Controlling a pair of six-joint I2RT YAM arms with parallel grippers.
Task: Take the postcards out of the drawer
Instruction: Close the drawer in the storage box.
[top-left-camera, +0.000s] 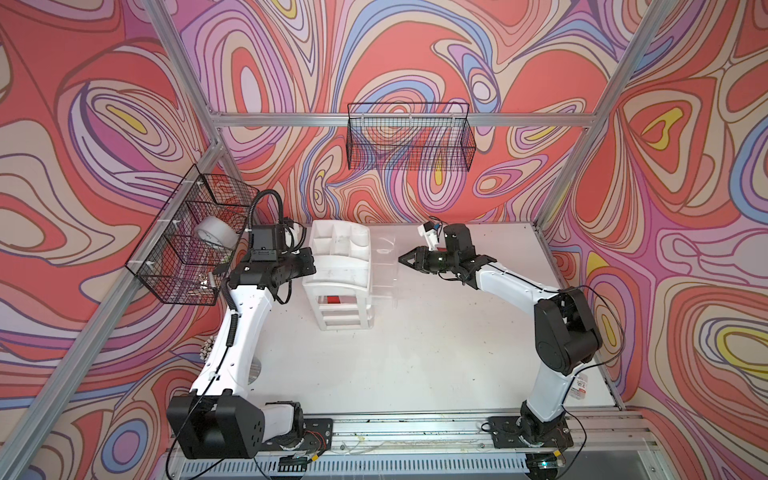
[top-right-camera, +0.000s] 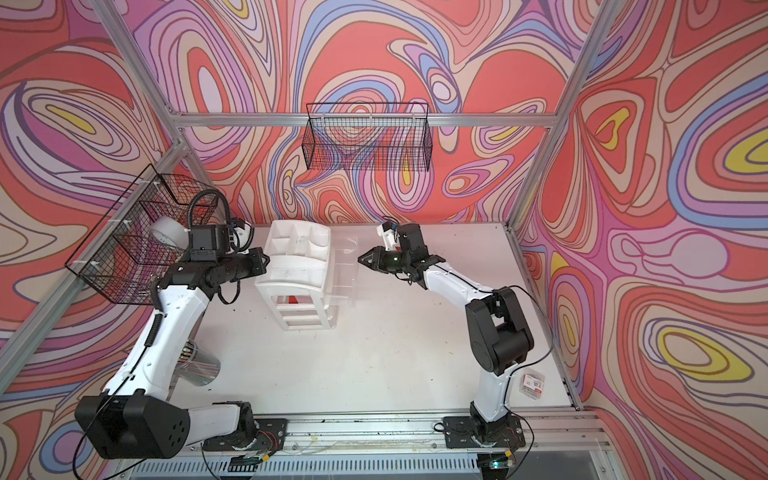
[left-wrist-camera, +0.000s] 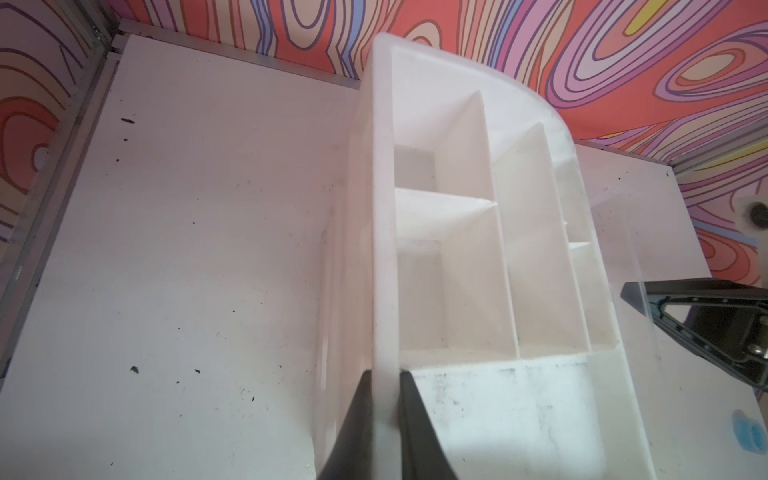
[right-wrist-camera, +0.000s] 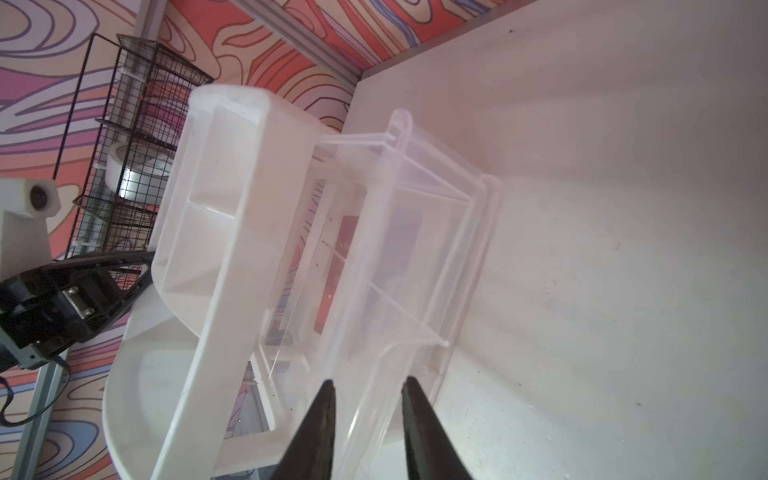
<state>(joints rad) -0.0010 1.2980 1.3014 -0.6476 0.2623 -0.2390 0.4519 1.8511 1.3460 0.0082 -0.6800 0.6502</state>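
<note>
1. The postcards (right-wrist-camera: 345, 249) show only as a flat, dark red patch seen through clear plastic. From above, a small strip of the same red (top-left-camera: 337, 299) shows inside the frame of the white organizer (top-left-camera: 340, 249). I cannot count them or read any print.
2. The drawer (right-wrist-camera: 415, 208) is a shallow tray of clear plastic with thin ribs across it. It stands part-way out of the organizer on the side facing the right arm, as both top views show (top-right-camera: 343, 270).
3. The red patch lies toward the inner end of the drawer, close to the organizer's body. I cannot tell whether it sits in this tray or in one below.
4. The right claw (right-wrist-camera: 369, 384) is at the drawer's outer front lip, well apart from the red patch. Its 2 fingers are part-way spread, 1 on each side of the lip, and I cannot tell whether they touch it.
5. The left claw (left-wrist-camera: 384, 374) is pressed onto the organizer's top rim wall, pinching it between both fingers on the side away from the drawer.
6. The organizer stands upright on the white tabletop (top-left-camera: 415, 353), between the 2 arms.
</note>
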